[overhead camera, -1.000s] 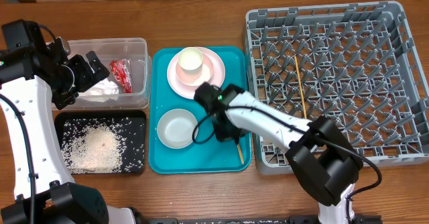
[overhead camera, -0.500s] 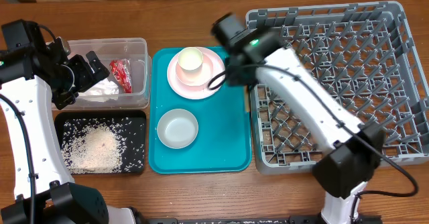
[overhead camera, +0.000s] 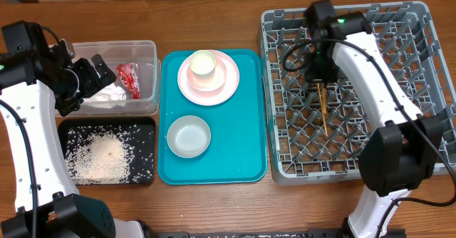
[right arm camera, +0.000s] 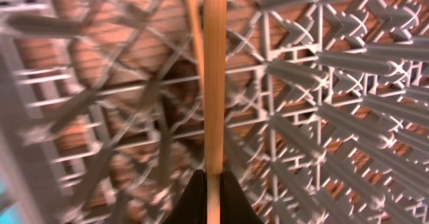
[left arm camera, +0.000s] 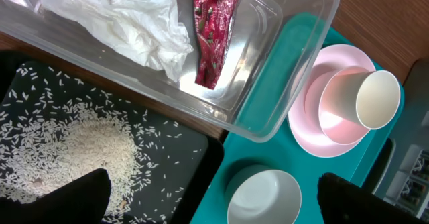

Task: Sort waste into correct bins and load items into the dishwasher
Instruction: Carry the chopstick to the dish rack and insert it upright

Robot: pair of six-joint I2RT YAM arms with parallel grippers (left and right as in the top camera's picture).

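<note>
Dish rack point(overhead camera: 285, 152): square, grey, with a pegged grid floor. It fills the right part of the tabletop from far edge to near edge.

Chopsticks point(overhead camera: 323, 113): thin, wooden, over the rack's middle, lengthwise toward the near edge. One is clamped in the right gripper point(right arm camera: 213, 184).

Clear tub point(overhead camera: 151, 60): left side, toward the far edge. It contains the crumpled red wrapper point(overhead camera: 129, 79) and the white tissue point(overhead camera: 114, 95).

Black tray point(overhead camera: 146, 127): left side, at the near edge. It holds loose rice point(overhead camera: 100, 156).

Pink plate point(overhead camera: 228, 81): centre, toward the far edge, with the cream cup point(overhead camera: 203, 63) upright on it.

Pale bowl point(overhead camera: 189, 136): centre, toward the near edge, upright.

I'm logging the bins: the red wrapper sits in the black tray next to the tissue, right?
No: the red wrapper sits in the clear tub, next to the tissue; the black tray holds rice. The left wrist view shows it.
</note>
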